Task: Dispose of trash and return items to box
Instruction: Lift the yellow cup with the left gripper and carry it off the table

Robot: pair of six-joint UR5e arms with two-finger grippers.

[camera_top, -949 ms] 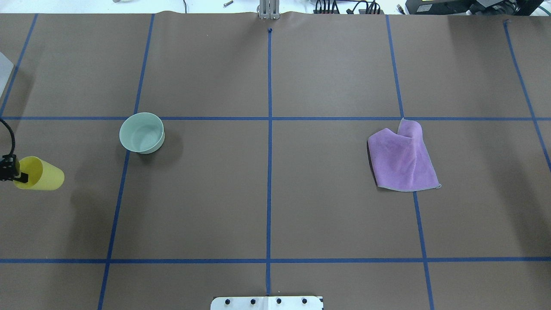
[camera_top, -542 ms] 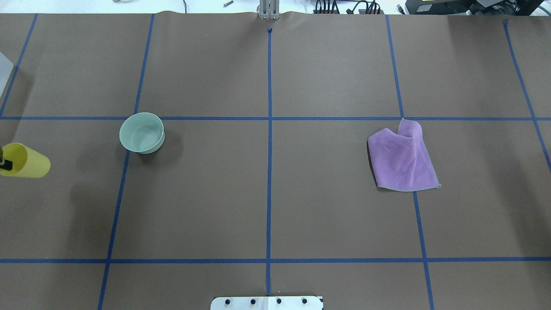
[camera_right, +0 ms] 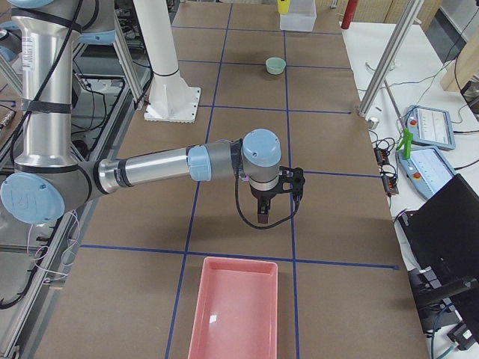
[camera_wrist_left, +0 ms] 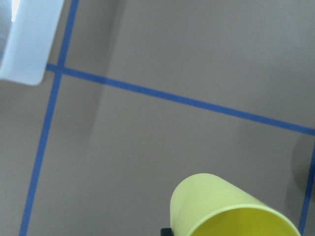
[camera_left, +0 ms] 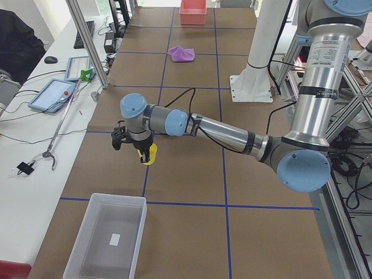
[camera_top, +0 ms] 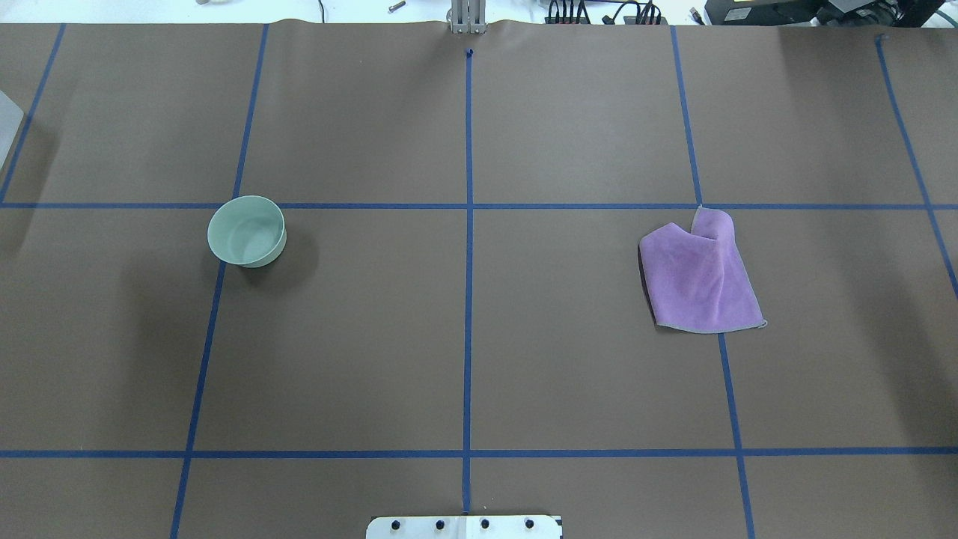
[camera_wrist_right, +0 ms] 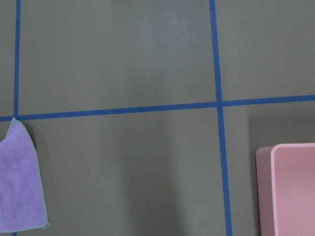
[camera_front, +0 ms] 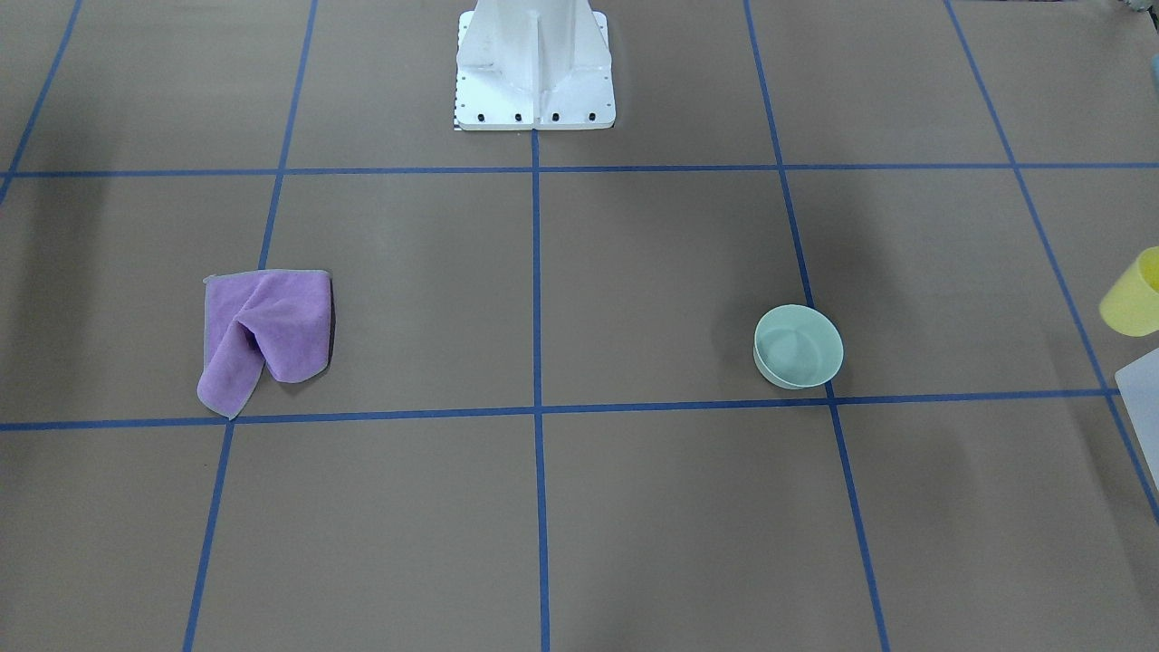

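The yellow cup (camera_wrist_left: 231, 211) fills the bottom of the left wrist view, with a black fingertip at its rim. My left gripper (camera_left: 142, 156) is shut on the cup and holds it above the table, short of the box (camera_left: 107, 232). The cup also shows at the right edge of the front view (camera_front: 1134, 294), above the box's pale corner (camera_front: 1141, 398). The box corner also shows in the left wrist view (camera_wrist_left: 29, 39). My right gripper (camera_right: 263, 211) hangs over bare table; I cannot tell whether it is open. The purple cloth (camera_top: 700, 273) lies flat on the right half of the table.
A pale green bowl (camera_top: 246, 230) stands upright on the left half of the table. A pink bin (camera_right: 233, 307) sits at the table's right end, near my right gripper. The white pedestal (camera_front: 534, 63) stands at the robot's side of the table.
My left gripper has carried the yellow cup further left and out of the overhead view. The bowl and the cloth have not moved.
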